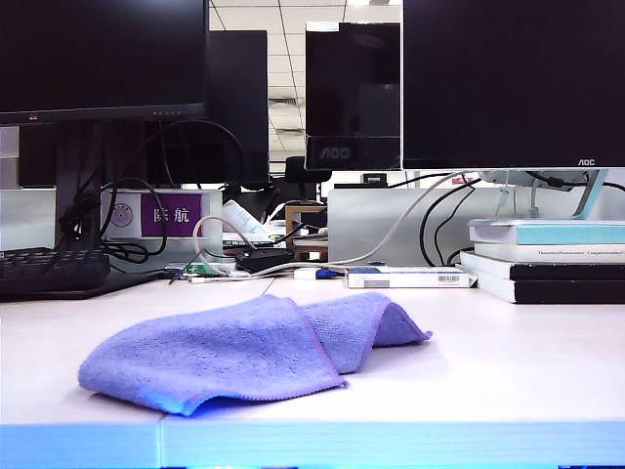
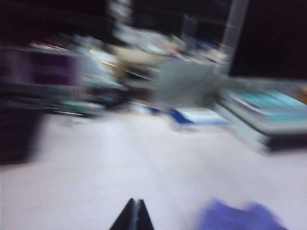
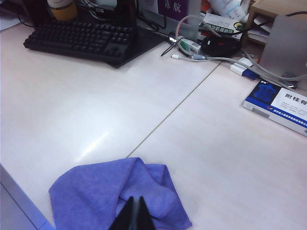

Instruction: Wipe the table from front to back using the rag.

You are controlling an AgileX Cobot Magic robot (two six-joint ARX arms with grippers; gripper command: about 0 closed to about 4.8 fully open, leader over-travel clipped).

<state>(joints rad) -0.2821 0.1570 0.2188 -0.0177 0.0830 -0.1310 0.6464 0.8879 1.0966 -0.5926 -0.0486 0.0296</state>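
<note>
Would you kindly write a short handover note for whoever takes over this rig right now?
Left end effector: shut, empty, held up short of the table's front edge; its view is blurred.
Right end effector: shut, held high, short of the rag.
The crumpled lavender microfibre rag lies near the pale off-white table's light blue front edge.
Done: cannot tell how much is wiped.
Left: wipe front to back.
</note>
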